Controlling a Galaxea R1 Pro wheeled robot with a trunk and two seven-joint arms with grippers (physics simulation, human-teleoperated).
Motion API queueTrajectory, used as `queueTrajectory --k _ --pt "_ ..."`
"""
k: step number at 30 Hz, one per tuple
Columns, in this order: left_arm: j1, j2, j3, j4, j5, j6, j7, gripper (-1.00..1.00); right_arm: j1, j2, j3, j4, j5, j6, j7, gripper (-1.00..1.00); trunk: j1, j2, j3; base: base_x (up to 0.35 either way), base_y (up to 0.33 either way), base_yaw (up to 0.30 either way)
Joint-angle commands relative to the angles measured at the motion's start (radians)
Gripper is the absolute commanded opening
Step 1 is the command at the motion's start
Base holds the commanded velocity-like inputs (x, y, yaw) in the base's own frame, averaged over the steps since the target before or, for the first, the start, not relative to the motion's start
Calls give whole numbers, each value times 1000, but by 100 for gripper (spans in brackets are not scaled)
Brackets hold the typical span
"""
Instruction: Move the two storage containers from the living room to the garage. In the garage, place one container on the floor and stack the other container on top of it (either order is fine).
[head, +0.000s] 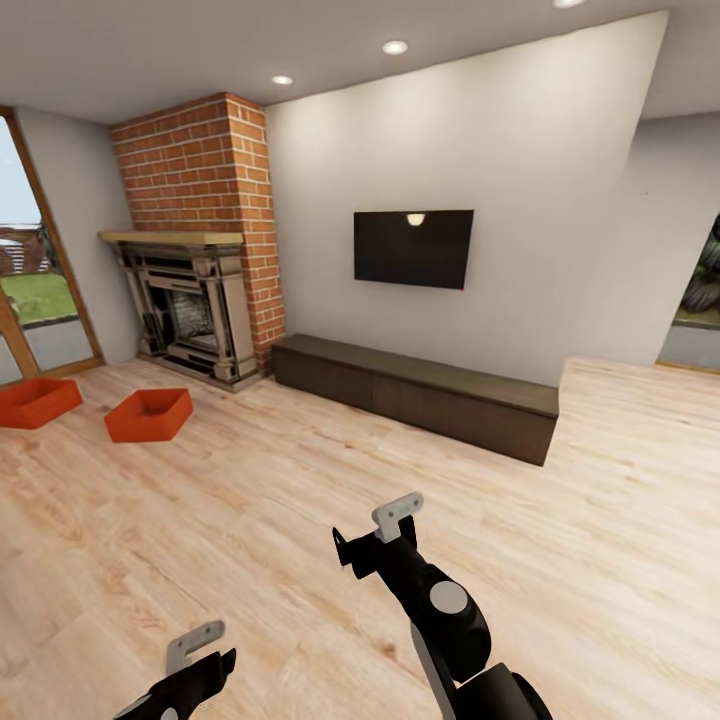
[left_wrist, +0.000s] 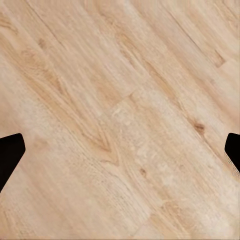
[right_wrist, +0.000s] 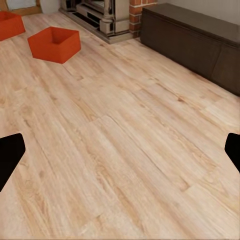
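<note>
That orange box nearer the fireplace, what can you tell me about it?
The nearer storage container is an orange-red rectangular bin with low straight walls and an open top, and it looks empty. It looks like matt plastic. It sits flat on the light wood plank floor, turned at an angle, in front of the brick fireplace. Its twin lies beside it toward the glass door, apart from it. Nothing but the floor touches it.
</note>
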Motion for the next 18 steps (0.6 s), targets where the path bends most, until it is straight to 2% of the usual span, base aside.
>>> queueTrajectory --k 1,11,18 --pt "0 0 0 0 0 0 0 100 0 0 0 0 0 0 0 100 0 0 0 335 -88 0" --pt "0 0 0 0 0 0 0 100 0 0 0 0 0 0 0 100 0 0 0 309 -165 0" --pt "0 0 0 0 0 0 0 100 0 0 0 0 0 0 0 100 0 0 0 326 -22 0"
